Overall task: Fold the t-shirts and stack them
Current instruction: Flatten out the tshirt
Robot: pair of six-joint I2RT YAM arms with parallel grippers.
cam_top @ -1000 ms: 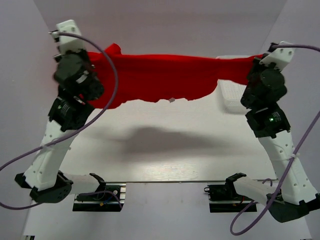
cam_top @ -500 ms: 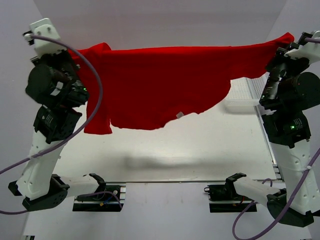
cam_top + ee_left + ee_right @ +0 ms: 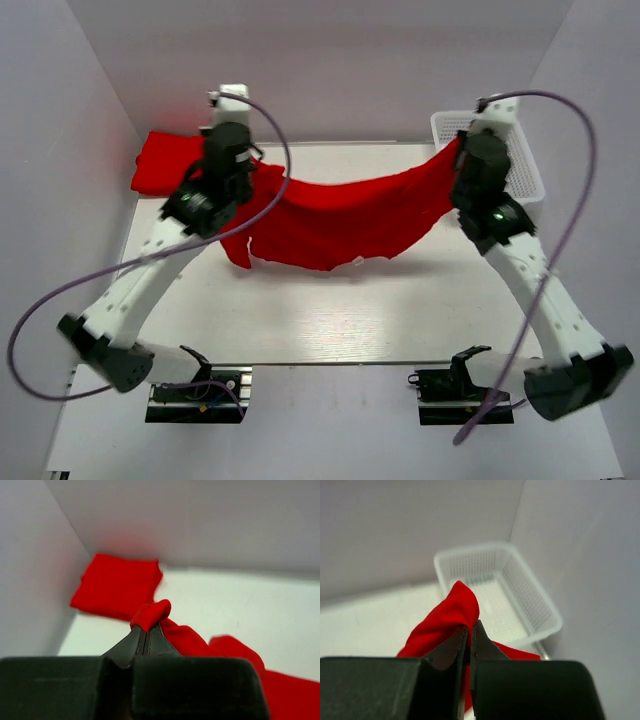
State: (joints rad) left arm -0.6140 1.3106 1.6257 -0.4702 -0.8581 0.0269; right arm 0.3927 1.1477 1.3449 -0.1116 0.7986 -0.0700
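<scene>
Two red t-shirts are in view. The held t-shirt [image 3: 340, 220] hangs stretched between both arms over the far half of the desk [image 3: 350, 320] and sags in the middle. A sleeve [image 3: 238, 250] droops below its left end, and a small white neck tag [image 3: 357, 261] shows at its lower edge. Whether that edge touches the desk cannot be told.

The left jaws are pressed together on a bunched fold of fabric at the shirt's left end. The right jaws pinch a bunched fold at its right end, with no gap between them.

The folded t-shirt [image 3: 163, 163] lies in the far left corner of the desk, against the side wall and near the left jaws. A white mesh basket [image 3: 528, 175] sits in the far right corner, just beyond the right arm [image 3: 520, 270].
</scene>
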